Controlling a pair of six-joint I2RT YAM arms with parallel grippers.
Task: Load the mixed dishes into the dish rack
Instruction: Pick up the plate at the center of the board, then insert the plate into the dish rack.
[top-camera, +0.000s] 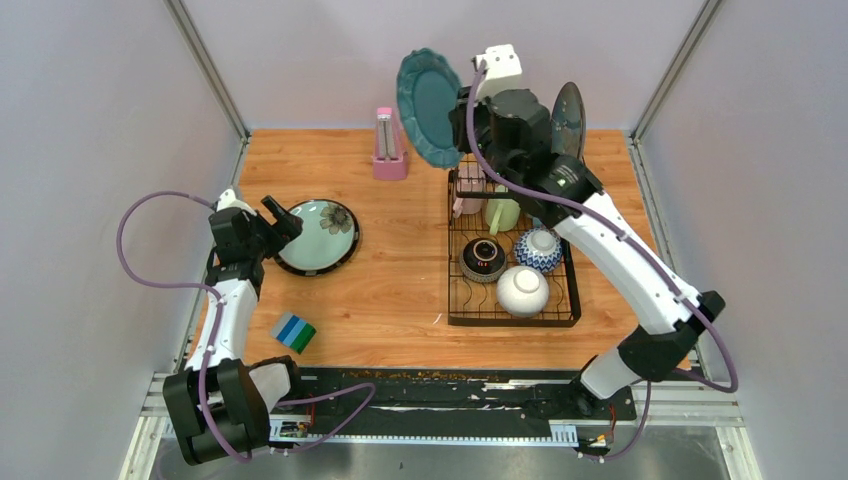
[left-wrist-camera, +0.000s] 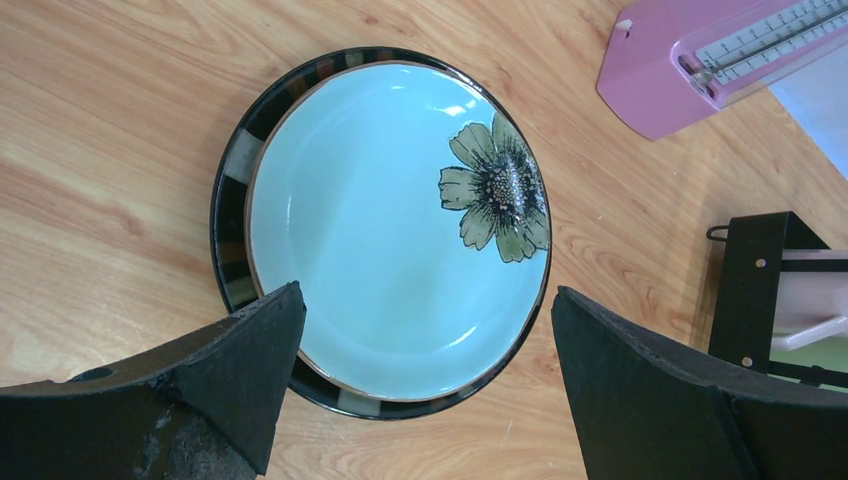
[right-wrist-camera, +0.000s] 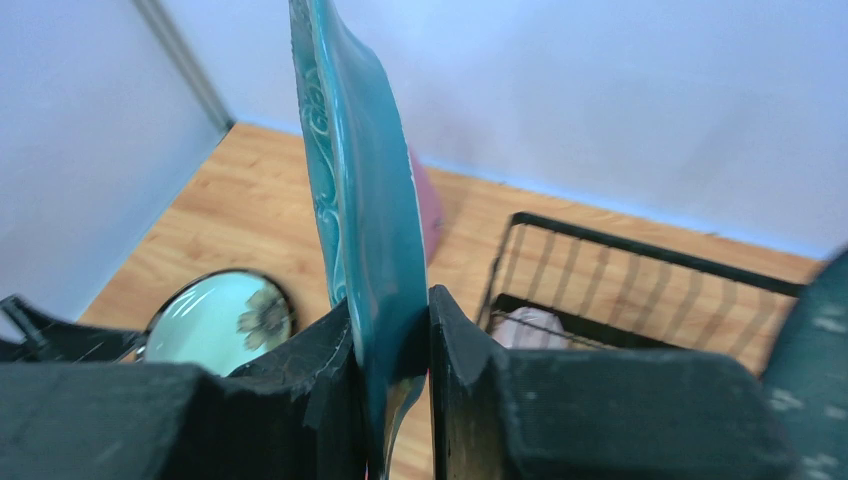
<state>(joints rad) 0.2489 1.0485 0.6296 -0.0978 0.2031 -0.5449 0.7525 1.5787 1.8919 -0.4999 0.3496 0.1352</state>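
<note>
Pale lilac-grey flat wall panels (top-camera: 320, 60) are boxing in the cell on three sides: back, left, right. Two slim silver metal corner posts (top-camera: 207, 68) are running up at the back corners, splaying outward in the top view. Orange-brown wood-grain tabletop (top-camera: 400, 290) is filling the space between the walls, grain running left-right. Black flat strip (top-camera: 450, 382) is lying along the near table edge, showing white scuffs and brown specks. Silver ribbed metal rail (top-camera: 450, 440) is sitting just below it. Light is falling soft and even, throwing only faint shadows. Walls are reading bluish in the right wrist view.
</note>
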